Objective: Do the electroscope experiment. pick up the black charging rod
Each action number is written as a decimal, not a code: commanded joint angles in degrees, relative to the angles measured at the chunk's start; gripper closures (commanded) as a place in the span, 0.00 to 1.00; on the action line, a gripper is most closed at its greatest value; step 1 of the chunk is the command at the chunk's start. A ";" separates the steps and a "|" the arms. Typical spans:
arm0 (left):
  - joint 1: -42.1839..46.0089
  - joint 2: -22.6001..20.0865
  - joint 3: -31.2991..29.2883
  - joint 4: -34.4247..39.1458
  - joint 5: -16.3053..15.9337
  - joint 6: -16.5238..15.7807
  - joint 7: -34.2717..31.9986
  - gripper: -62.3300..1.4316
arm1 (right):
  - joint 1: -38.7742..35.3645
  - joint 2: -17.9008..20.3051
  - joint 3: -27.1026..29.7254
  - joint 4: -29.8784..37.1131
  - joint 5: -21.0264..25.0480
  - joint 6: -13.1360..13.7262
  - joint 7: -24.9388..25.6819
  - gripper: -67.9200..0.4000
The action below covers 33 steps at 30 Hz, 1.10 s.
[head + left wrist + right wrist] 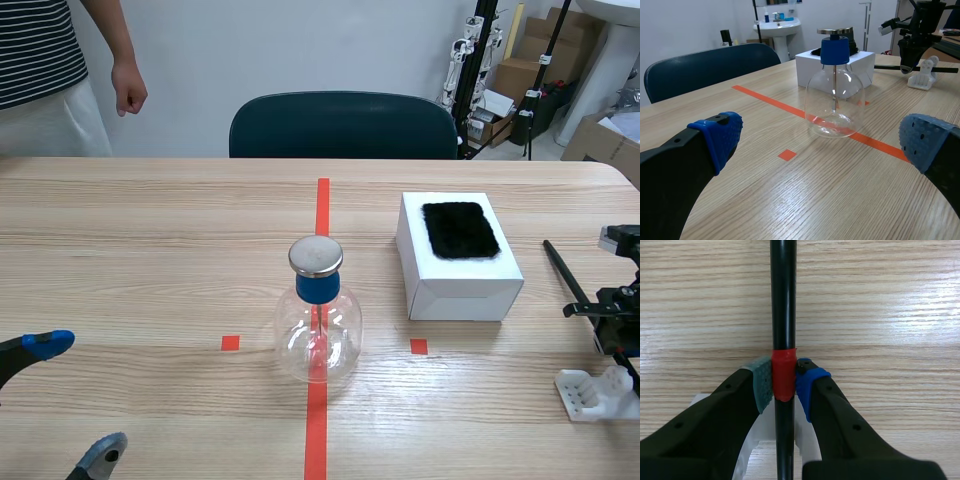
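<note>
The black charging rod (783, 300) has a red tape band, and my right gripper (783, 382) is shut on it at that band. In the scene view the rod (563, 270) runs away from the right gripper (610, 315) at the table's right edge, above a white stand (595, 393). The left wrist view shows the rod (920, 68) held level over the stand (922, 75). The glass electroscope flask (318, 315) with blue collar and metal cap stands on the red line. My left gripper (62, 400) rests open at the near left, its fingers holding nothing.
A white box (458, 270) topped with black fur (460, 229) sits right of the flask. A dark chair (343, 125) stands behind the table. A person in a striped shirt (40, 60) stands at the far left, one hand (128, 92) hanging.
</note>
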 commanded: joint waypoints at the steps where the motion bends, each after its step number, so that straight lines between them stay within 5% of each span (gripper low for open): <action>1: -0.02 -0.48 -0.48 0.81 -0.61 -0.02 -0.76 0.00 | 0.85 1.09 0.52 0.90 0.02 0.02 0.04 1.00; 33: -0.02 -0.48 -0.48 0.81 -0.61 -0.02 -0.76 0.00 | 0.87 1.07 0.52 1.14 0.63 0.02 -0.63 1.00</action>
